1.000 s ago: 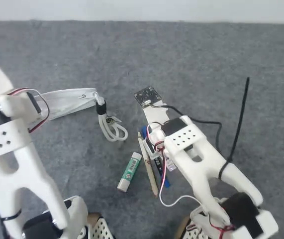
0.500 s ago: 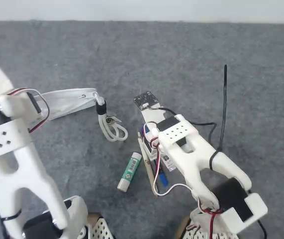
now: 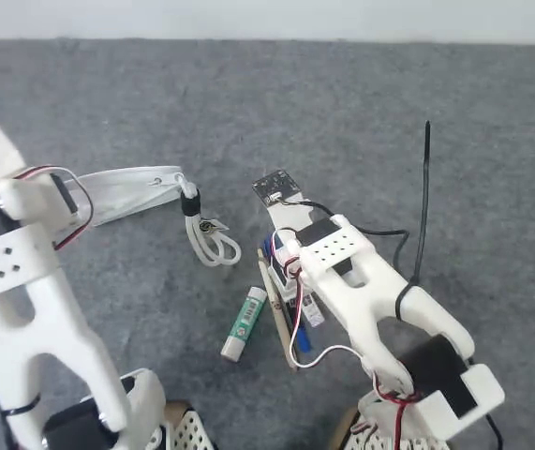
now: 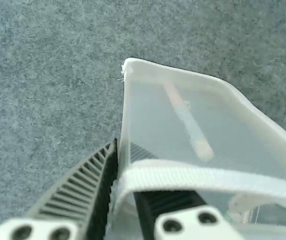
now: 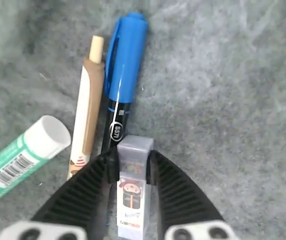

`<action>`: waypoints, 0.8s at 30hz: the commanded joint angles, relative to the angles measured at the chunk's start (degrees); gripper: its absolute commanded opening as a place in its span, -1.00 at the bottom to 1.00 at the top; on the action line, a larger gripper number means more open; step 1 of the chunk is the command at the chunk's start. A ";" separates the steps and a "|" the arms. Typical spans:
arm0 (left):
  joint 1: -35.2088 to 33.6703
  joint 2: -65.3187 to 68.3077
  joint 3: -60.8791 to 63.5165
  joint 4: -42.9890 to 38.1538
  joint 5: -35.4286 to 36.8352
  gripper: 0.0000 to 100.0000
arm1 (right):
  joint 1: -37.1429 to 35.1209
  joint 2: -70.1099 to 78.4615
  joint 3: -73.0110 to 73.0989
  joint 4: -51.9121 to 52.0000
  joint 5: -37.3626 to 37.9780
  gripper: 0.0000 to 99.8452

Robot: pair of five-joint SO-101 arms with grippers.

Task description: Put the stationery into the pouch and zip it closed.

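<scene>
Pinching clear case [image 5: 131, 192] in right jaws

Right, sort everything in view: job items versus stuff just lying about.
Job: pouch, held by left gripper; pen-like item inside it; blue marker; beige pen; glue stick; small case, between right gripper jaws.
Lying about: grey carpet; black cable.

White pouch [image 3: 126, 195] at left, glue stick [image 3: 245, 323] beside pen [image 3: 274, 309]
</scene>
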 commanded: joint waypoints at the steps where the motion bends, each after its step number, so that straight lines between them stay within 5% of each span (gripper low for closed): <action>1: -0.53 -0.44 -1.63 -1.23 0.88 -0.98 | 0.48 -4.97 -2.11 0.48 -0.26 -0.99; 24: -0.18 -0.35 -1.63 -1.49 0.97 -0.98 | -6.11 -38.02 2.11 3.30 -0.44 -0.99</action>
